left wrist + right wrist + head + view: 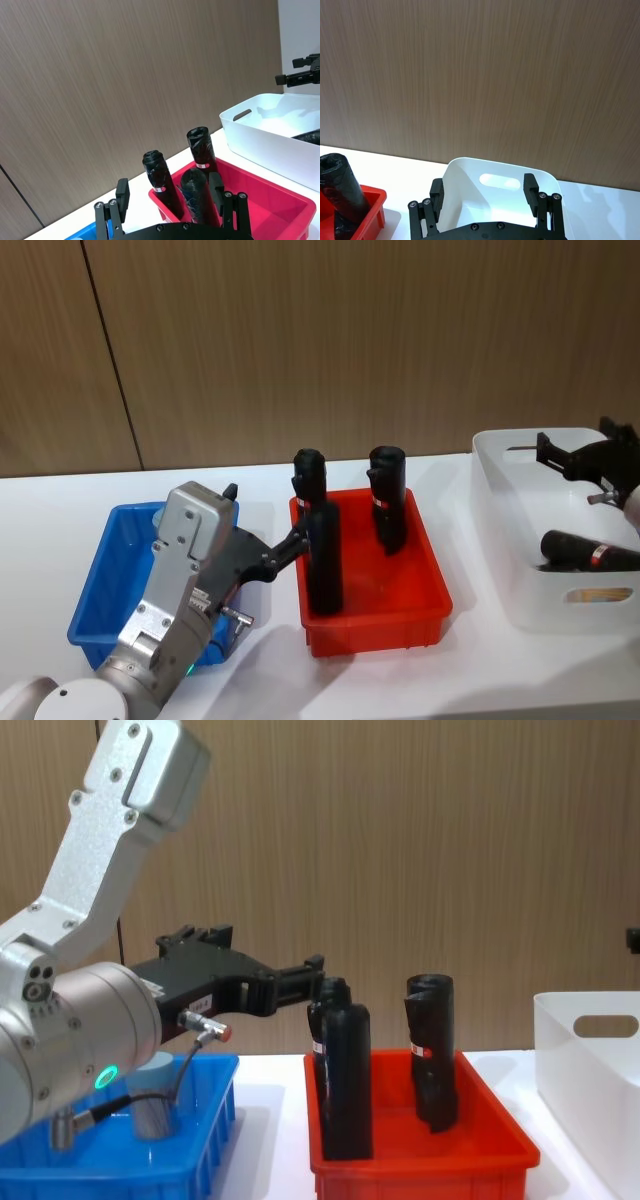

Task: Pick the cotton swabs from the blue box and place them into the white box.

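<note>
The left gripper [300, 540] hangs above the right wall of the blue box [95, 605], with its tips reaching toward the red bin [375, 625] at 3 o'clock of it. In the chest view, the left gripper [312, 982] stands well above the blue box [120, 1165], level with the tops of the black rolls [345, 1080]. Its jaws are spread with nothing between them; in the left wrist view the two fingers [122, 195] stand apart on either side of the rolls beyond.

One of the cotton swabs [152, 1105], a clear jar with a light-blue lid, stands upright inside the blue box, partly hidden behind the arm and its cable. In the head view the arm covers most of that part of the box.

The red bin sits in the middle of the table [200, 490], between the blue box and the white box [500, 540]. Three black rolls stand in it, leaning slightly.

The right gripper [560, 455] is held over the white box, at its far side, with the jaws spread and empty; the right wrist view shows its fingers [530, 182] apart above the white box [470, 172] and its oval handle cut-out. Inside the white box a black roll [585, 552] with a red-white label lies on its side near the 5 o'clock corner.
</note>
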Controlling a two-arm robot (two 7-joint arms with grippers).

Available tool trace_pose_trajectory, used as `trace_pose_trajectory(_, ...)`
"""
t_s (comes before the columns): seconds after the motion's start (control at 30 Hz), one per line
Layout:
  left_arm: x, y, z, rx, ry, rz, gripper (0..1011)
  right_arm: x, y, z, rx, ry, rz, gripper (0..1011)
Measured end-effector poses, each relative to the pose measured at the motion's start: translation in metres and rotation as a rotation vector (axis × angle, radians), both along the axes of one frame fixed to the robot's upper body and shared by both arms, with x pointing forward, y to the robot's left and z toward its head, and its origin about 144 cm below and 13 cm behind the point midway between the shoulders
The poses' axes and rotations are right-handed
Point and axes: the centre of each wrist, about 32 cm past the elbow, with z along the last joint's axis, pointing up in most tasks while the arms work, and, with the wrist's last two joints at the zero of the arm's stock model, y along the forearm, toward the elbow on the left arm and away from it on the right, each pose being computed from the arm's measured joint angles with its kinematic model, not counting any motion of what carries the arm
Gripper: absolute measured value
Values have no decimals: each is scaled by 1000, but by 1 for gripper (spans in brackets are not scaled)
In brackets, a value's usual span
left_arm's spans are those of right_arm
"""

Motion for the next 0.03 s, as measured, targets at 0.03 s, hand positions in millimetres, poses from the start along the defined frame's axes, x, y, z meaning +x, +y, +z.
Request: trace_pose_trajectory(0.03, 0, 0, 0, 0, 0, 0, 1004, 0, 0, 0, 0, 0, 0, 1001)
